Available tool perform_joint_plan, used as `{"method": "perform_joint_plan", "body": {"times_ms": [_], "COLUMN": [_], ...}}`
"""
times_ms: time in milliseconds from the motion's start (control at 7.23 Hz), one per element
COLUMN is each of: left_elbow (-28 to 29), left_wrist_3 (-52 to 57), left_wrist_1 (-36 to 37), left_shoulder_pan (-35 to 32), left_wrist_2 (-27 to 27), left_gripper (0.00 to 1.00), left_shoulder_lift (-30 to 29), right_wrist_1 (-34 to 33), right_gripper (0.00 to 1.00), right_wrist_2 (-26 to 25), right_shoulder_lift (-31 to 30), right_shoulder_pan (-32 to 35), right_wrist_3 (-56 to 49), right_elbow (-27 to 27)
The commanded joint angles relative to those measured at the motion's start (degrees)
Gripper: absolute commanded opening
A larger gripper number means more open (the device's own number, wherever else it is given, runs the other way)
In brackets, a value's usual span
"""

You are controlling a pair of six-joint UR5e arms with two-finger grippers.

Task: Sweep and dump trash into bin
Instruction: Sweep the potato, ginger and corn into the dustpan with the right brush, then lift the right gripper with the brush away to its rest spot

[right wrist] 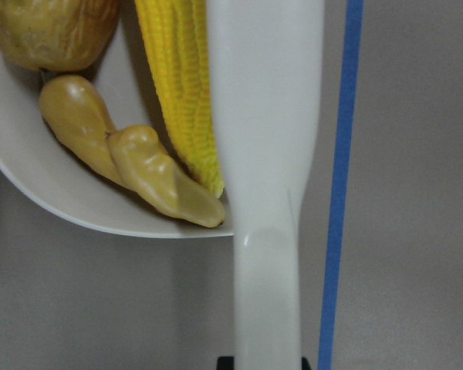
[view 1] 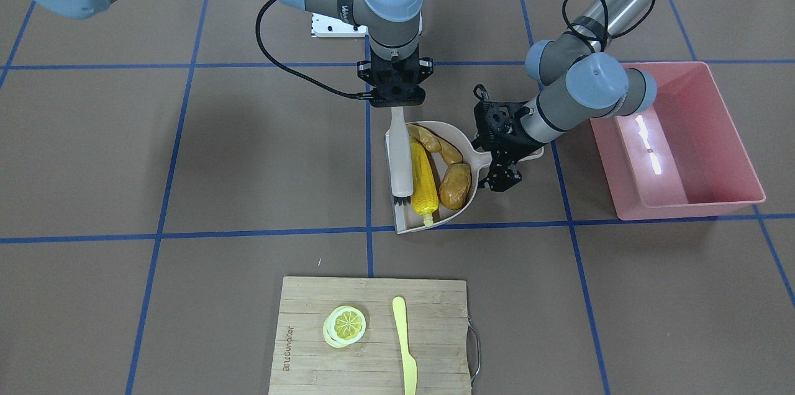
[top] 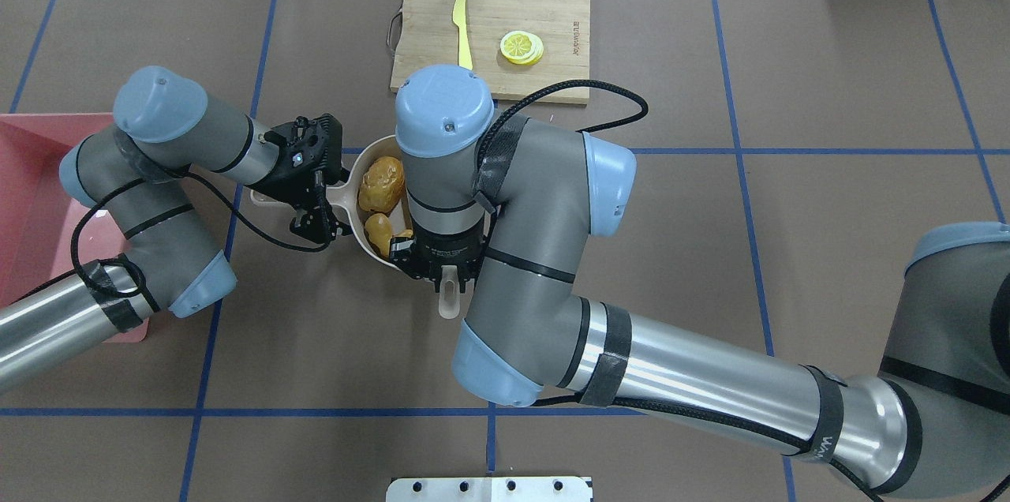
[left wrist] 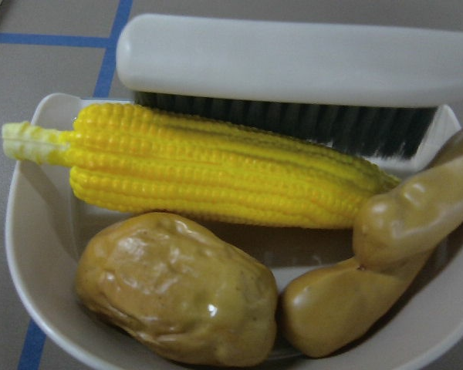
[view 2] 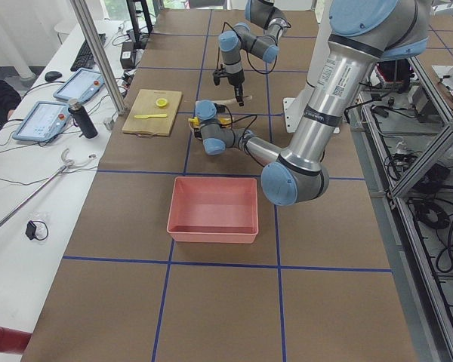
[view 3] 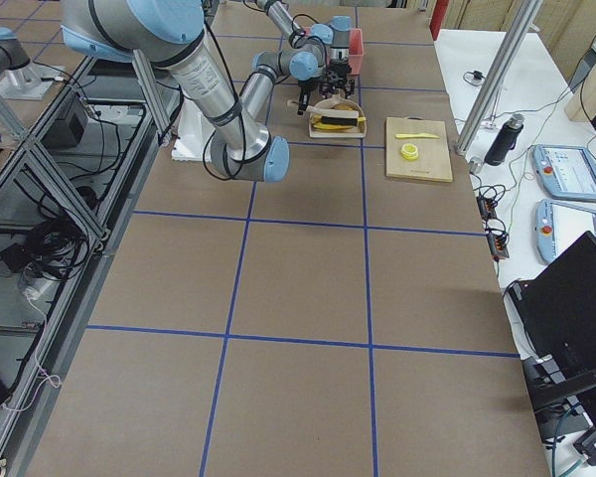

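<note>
The beige dustpan (view 1: pixel 458 133) lies on the table and holds all the trash: the yellow corn cob (view 1: pixel 423 177), the tan ginger root (view 1: pixel 438 143) and the brown potato (view 1: pixel 455 185). My left gripper (view 1: pixel 500 162) is shut on the dustpan's handle. My right gripper (view 1: pixel 397 102) is shut on the handle of a white brush (view 1: pixel 401 159), whose bristles stand at the pan's open mouth beside the corn. The left wrist view shows the corn (left wrist: pixel 216 169), potato (left wrist: pixel 177 297), ginger (left wrist: pixel 386 254) and brush (left wrist: pixel 293 62). The pink bin (view 1: pixel 621 196) stands just beyond my left arm.
A wooden cutting board (view 1: pixel 372 358) with a lemon slice (view 1: pixel 345 325) and a pale yellow knife (view 1: pixel 405 345) lies at the table's far side from the robot. Blue tape lines cross the brown table. A white mount plate (view 1: pixel 329 27) sits by the robot's base.
</note>
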Motion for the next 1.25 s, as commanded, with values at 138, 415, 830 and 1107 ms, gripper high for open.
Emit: {"method": "perform_joint_plan", "body": {"times_ms": [138,415,830,1107], "left_elbow": [-0.08,-0.09,-0.09,-0.09], "left_wrist_3": [0.0,0.09,0.44,0.61], "left_wrist_1": [0.03,-0.06,-0.41,-0.41], "left_shoulder_pan": [0.0,0.09,0.09,0.09], "left_wrist_2": [0.01,0.01,0.01,0.01], "left_gripper": [0.79,0.51,0.29,0.16], "left_shoulder_lift": [0.0,0.0,0.09,0.09], "right_wrist_1": [-1.79,-11.43,-11.12,-10.77], "right_gripper": [0.0,0.0,0.0,0.0], "right_wrist_2": [1.2,1.03,1.64,6.28], "right_shoulder_lift": [-2.86,-10.63,-30.49,-42.19], "right_shoulder_pan": [3.05,7.25,17.87,26.23], "right_wrist_3": [-1.91,-11.37,-23.58,-34.03], "right_elbow": [3.67,14.95,26.6,28.2]}}
